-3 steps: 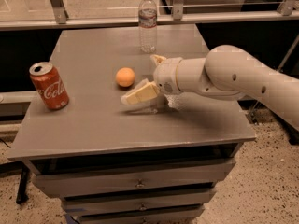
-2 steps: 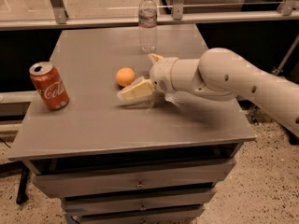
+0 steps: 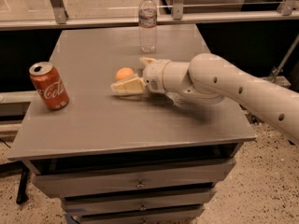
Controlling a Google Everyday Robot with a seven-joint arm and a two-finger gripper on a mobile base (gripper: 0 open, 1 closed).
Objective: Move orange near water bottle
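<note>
The orange [image 3: 124, 73] sits on the tabletop around the middle, a little toward the far side, and it has not reached its destination: the water bottle [image 3: 147, 24] stands upright near the far edge, apart from the fruit with bare tabletop between them. The gripper [image 3: 129, 73] is down at table height right at the orange, reaching in from the right. Its fingers are spread wide. One pale finger [image 3: 127, 86] lies along the near side of the fruit, touching it or just beside it, and the other pokes out on the far side, so the orange sits in the gap with nothing clamped on it. My read is that we're at the approach-and-grasp stage. The closing, the lift and the carry toward the bottle are all left to do, and a round fruit could roll away if a finger nudges it first. Over to the left, well apart, a red cola can [image 3: 48, 86] stands upright near the table's left edge. The thick white arm [image 3: 233, 83] crosses in from the right edge of the view. The surface is a flat grey table [image 3: 93, 125] over a stack of drawers [image 3: 140, 185] with small knobs. Behind runs a metal rail [image 3: 93, 21] with glass panels, and below is a speckled floor [image 3: 268, 181].
</note>
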